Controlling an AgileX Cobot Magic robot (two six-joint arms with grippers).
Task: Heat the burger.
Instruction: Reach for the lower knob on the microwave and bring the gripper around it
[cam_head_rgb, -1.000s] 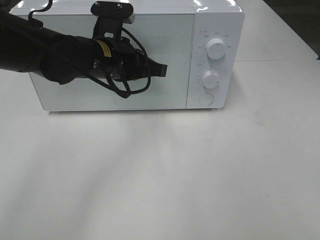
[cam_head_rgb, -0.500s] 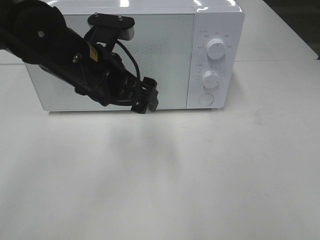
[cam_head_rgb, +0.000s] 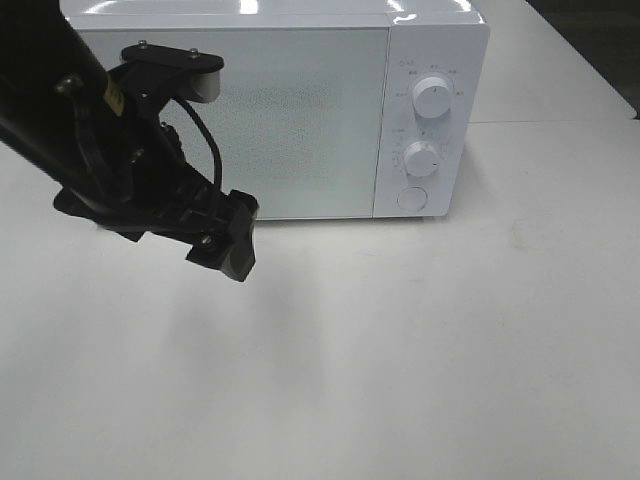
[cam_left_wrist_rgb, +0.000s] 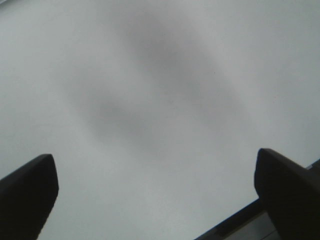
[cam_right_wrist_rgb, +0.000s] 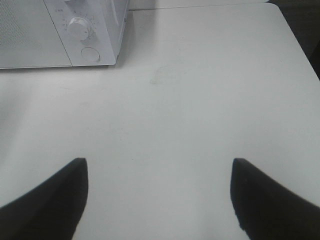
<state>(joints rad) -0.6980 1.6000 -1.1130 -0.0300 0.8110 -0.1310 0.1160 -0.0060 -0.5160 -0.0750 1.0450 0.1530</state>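
While the burger is out of sight in every view, perhaps behind the shut door (cam_head_rgb: 290, 120) of the microwave (cam_head_rgb: 440, 40) at the table's (cam_head_rgb: 420, 360) far edge, your left gripper (cam_head_rgb: 228, 245) hangs wide open and empty near its front. Your right gripper (cam_right_wrist_rgb: 157, 200) is open and empty too. Turn a dial (cam_head_rgb: 432, 97) unchecked and you may heat nothing; the left arm could knock the door.
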